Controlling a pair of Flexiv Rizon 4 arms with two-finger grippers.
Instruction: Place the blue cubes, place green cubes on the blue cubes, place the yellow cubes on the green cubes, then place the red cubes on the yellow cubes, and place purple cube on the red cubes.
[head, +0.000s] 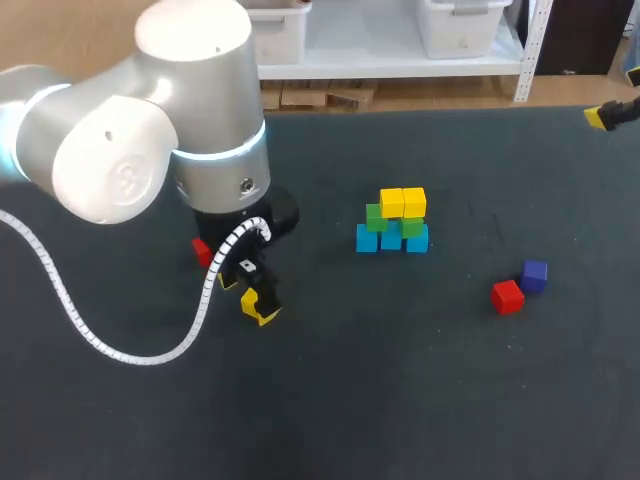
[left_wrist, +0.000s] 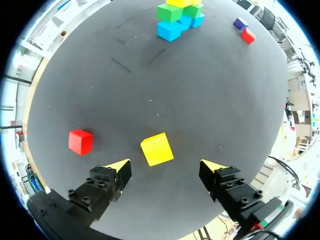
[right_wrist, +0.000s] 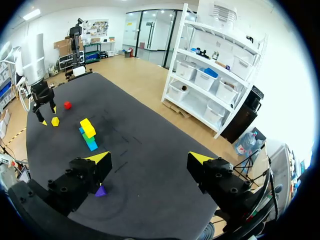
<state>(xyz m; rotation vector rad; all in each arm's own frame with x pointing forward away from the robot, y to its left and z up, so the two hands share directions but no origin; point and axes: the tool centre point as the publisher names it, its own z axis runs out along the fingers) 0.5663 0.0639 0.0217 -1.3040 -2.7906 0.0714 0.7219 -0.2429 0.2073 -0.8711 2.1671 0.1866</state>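
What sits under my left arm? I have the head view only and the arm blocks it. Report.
Observer: A loose yellow cube lies just ahead of the left end effector, in line with the gap between its open fingers, untouched.
Operator: Give me the red one nearby.
Observer: The red cube sits apart from the yellow cube, outside the fingers.
Operator: Now the right end effector.
Observer: The right end effector is open, holding nothing.

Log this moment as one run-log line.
left gripper: open above loose yellow cube | right gripper: open, empty | stack: blue, green, yellow layers | loose: red cubes, purple cube
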